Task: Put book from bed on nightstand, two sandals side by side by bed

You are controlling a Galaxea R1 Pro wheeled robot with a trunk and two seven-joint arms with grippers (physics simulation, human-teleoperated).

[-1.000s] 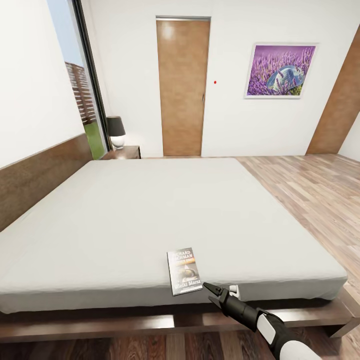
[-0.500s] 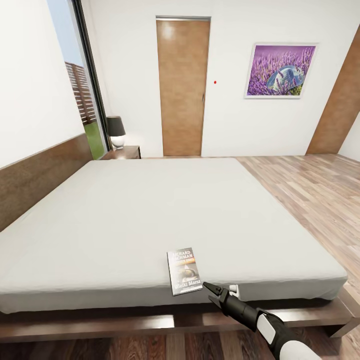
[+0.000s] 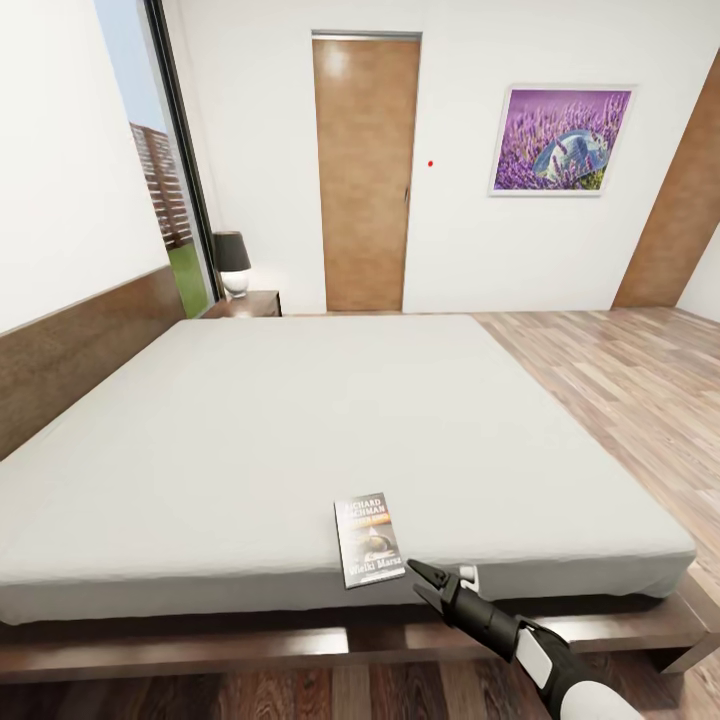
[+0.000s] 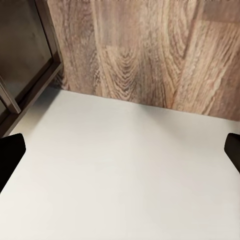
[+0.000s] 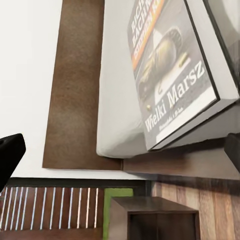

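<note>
Dark-covered book [image 3: 369, 540] | flat on bed [image 3: 250, 430] edge | long axis toward door [image 3: 365, 175]

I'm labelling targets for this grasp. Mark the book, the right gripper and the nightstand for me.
book [image 3: 369, 540]: head view, middle of its cover.
right gripper [image 3: 421, 581]: head view, between its open fingertips.
nightstand [image 3: 250, 304]: head view, its dark top beside the lamp.

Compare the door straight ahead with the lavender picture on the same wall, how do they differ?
The door is plain brown wood grain; the picture is purple, in a white frame. The door is tall and narrow and reaches the floor; the picture is wider than tall and hangs high on the wall. The door stands behind the bed; the picture hangs right of it, above open floor. Both are rectangular and on the far white wall.
</note>
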